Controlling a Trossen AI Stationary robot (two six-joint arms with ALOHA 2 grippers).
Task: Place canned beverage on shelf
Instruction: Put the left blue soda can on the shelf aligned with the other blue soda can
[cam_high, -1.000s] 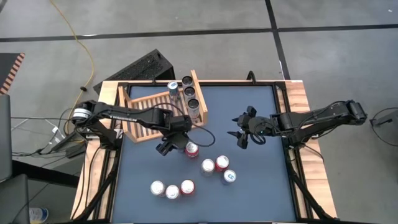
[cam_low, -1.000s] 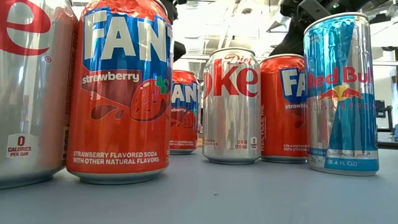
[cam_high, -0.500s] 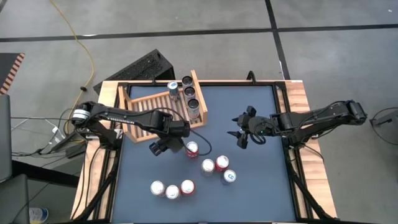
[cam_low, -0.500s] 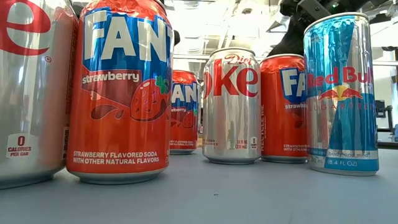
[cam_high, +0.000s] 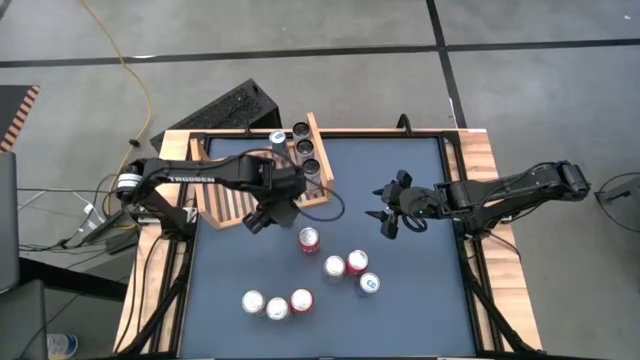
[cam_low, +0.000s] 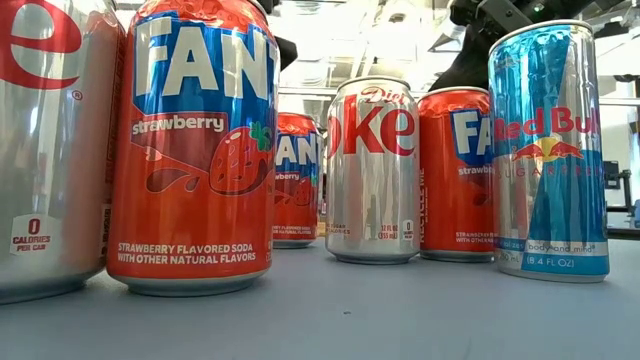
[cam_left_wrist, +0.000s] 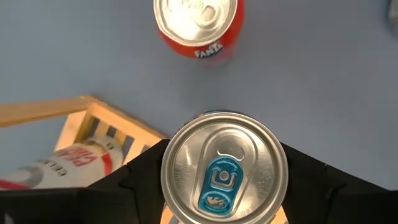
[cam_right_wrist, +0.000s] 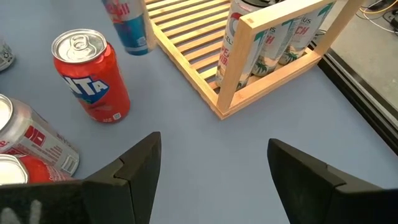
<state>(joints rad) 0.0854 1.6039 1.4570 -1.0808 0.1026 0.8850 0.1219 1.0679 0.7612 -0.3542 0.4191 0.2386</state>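
Note:
My left gripper (cam_high: 263, 212) hangs over the near right corner of the light-wood shelf (cam_high: 228, 205) and is shut on a silver-and-blue Red Bull can (cam_left_wrist: 224, 174), whose body also shows in the right wrist view (cam_right_wrist: 127, 25). A red Fanta can (cam_high: 309, 238) stands on the dark mat just to the near side of it. A few cans (cam_high: 306, 148) stand inside the shelf along its right side board. My right gripper (cam_high: 386, 222) waits open above the mat's right half, with nothing between its fingers (cam_right_wrist: 140, 168). My left gripper pinches the Red Bull can between its two fingers (cam_left_wrist: 140, 180), one on each side of the can's upper wall (cam_left_wrist: 171, 186) just under the rim. The fingers come steeply from above. The can hangs upright, top up, lifted clear of the mat.
Several more cans stand on the mat's near half: a group of three (cam_high: 277, 306) and another of three (cam_high: 356, 268), the same ones that fill the low view (cam_low: 195, 150). A black ridged box (cam_high: 225, 108) lies beyond the table's far left corner. Bare mat lies between the shelf and my right gripper.
My left gripper has risen with the Red Bull can and gone toward the far edge, away from the red Fanta can and over the shelf's near corner, rolling a little. The can stays upright in the hold.

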